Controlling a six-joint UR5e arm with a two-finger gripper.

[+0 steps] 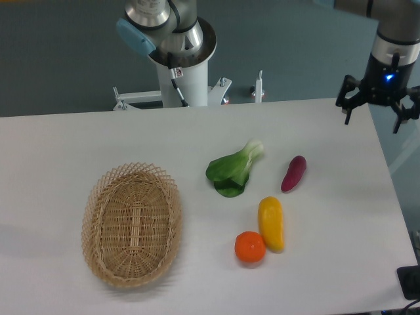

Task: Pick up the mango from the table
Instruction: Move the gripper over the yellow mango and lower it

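The mango (pixel 272 223) is a smooth elongated yellow fruit lying on the white table (pixel 59 151), right of centre near the front. The round orange (pixel 250 247) touches its lower left end. My gripper (pixel 372 119) hangs open and empty above the table's far right corner, well away from the mango, up and to its right. Its dark fingers (pixel 346 108) point down and are spread apart.
A purple-red sweet potato (pixel 293 173) lies above the mango, and a green bok choy (pixel 233 169) lies to its upper left. A woven wicker basket (pixel 131 224) stands at the left. The robot base (pixel 185 65) is at the table's back edge.
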